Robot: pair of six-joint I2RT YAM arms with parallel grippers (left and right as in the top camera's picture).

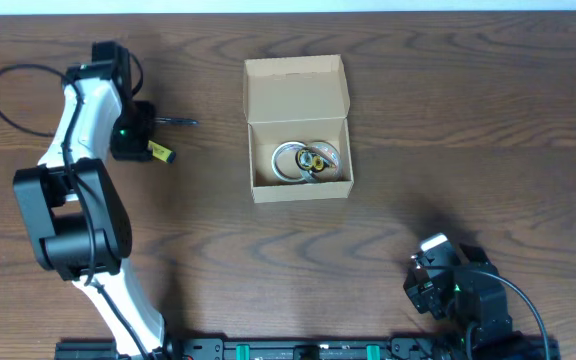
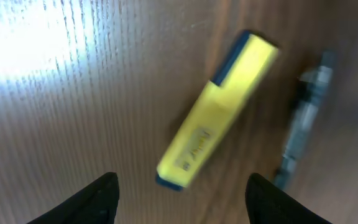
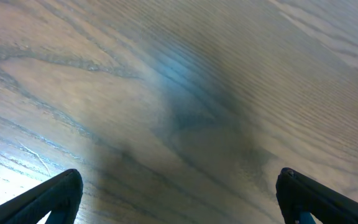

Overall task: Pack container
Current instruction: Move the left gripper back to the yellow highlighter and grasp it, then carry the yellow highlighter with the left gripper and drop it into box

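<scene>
The container (image 1: 297,98), a tan cardboard box with its flap lid open toward the back, sits at the table's middle and holds tape rolls (image 1: 306,161). My left gripper (image 1: 134,138) is open over a yellow highlighter (image 1: 160,152) at the left. In the left wrist view the highlighter (image 2: 216,111) lies diagonally on the wood just ahead of my open fingers (image 2: 179,199), with a dark pen (image 2: 303,124) beside it. The pen (image 1: 176,121) also shows in the overhead view. My right gripper (image 1: 430,272) is open and empty at the front right; its wrist view shows only wood between the fingers (image 3: 179,193).
A black cable (image 1: 13,95) loops at the far left beside the left arm. The arms' base rail (image 1: 298,350) runs along the front edge.
</scene>
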